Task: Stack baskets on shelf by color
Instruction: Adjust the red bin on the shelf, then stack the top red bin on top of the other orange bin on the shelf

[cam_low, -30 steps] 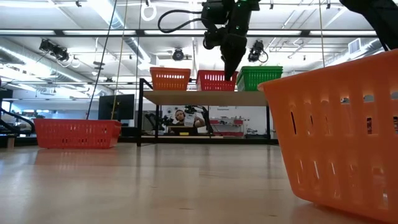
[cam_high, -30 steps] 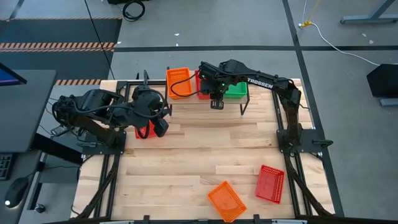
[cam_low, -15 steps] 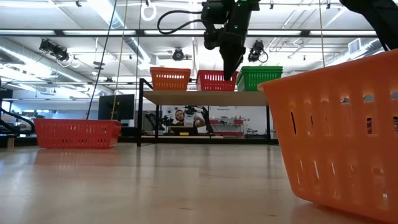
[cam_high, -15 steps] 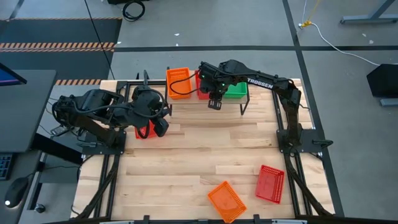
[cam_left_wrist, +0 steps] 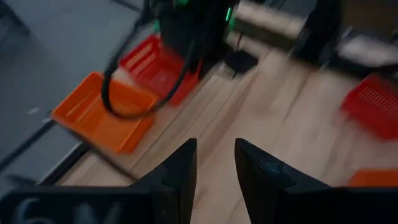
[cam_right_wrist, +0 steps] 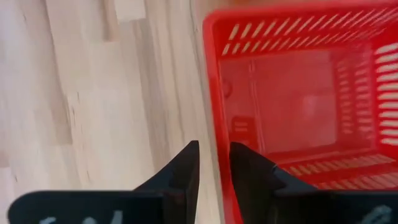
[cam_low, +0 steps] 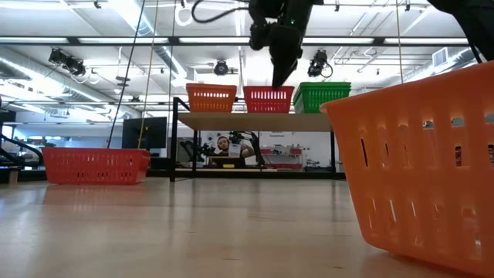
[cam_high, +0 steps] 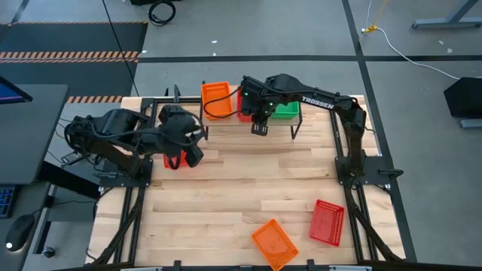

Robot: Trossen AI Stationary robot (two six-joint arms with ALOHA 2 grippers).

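On the shelf [cam_low: 231, 121] at the table's far edge, an orange basket [cam_high: 216, 99], a red basket [cam_low: 268, 100] and a green basket [cam_high: 287, 111] stand side by side on their bottoms. My right gripper [cam_low: 279, 80] hangs just above the red basket's [cam_right_wrist: 298, 106] near rim, pointing down, open by a narrow gap with nothing in it. My left gripper [cam_left_wrist: 215, 163] waits open over the table's left side, above another red basket [cam_high: 175, 159] that rests on the table.
An orange basket [cam_high: 273, 242] and a red basket [cam_high: 327, 222] lie on the table near its front right; the orange one [cam_low: 417, 166] fills the low view's right side. Bare wood stretches across the table's middle.
My right gripper has risen a little, from level with the red basket on the shelf to just above its rim. Its fingers keep the same narrow gap. The baskets have stayed where they were.
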